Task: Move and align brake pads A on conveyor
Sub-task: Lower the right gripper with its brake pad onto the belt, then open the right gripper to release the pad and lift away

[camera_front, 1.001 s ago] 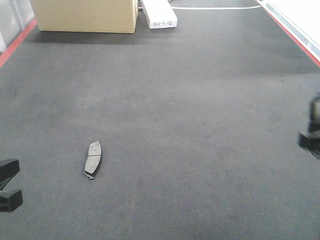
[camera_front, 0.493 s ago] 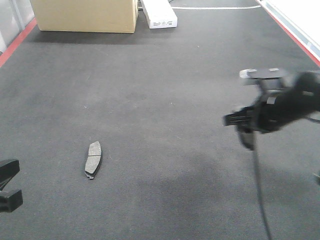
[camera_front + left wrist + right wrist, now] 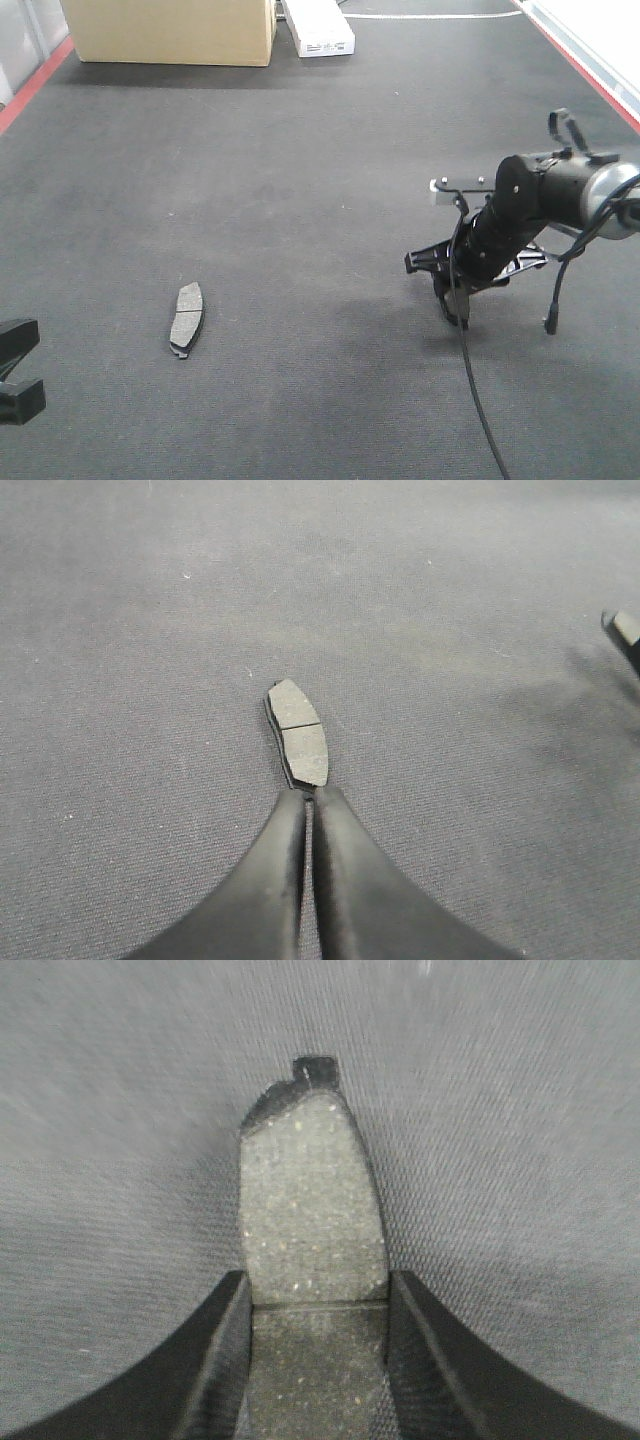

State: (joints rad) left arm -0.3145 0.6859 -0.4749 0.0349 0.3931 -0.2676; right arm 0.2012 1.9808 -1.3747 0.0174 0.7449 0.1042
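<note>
- On the conveyor (image 3: 300, 180), a wide charcoal belt with a matte, felt-like nap fills nearly the whole front view.
- The right arm (image 3: 535, 195) reaches in from the right edge, wrist tipped down, with a black cable (image 3: 478, 400) trailing off it toward the bottom of the view.
- The right gripper (image 3: 318, 1282) clamps the gripped brake pad (image 3: 312, 1200). The pad has a grey, speckled face with a thin groove level with the fingertips and a dark notched tab at its far end. It is low over the belt; whether it touches cannot be told.
- The loose brake pad (image 3: 186, 318) lies flat left of centre. It is light grey, slightly curved, grooved across its middle, and its long axis runs roughly away from the camera.
- The left gripper (image 3: 308, 798) has its fingers pressed together on nothing, at the lower left, well apart from the loose brake pad.
- A second ago the right arm was only a blur at the right edge; half a second ago it was higher and smeared. Now it is sharp, lower and nearer centre. The loose brake pad and left gripper have not moved.
- Red strips (image 3: 35, 80) line the left and right edges of the belt.
- A cardboard box (image 3: 170, 30) and a white box (image 3: 318, 28) stand at the far end.
- Open belt separates the two pads.
</note>
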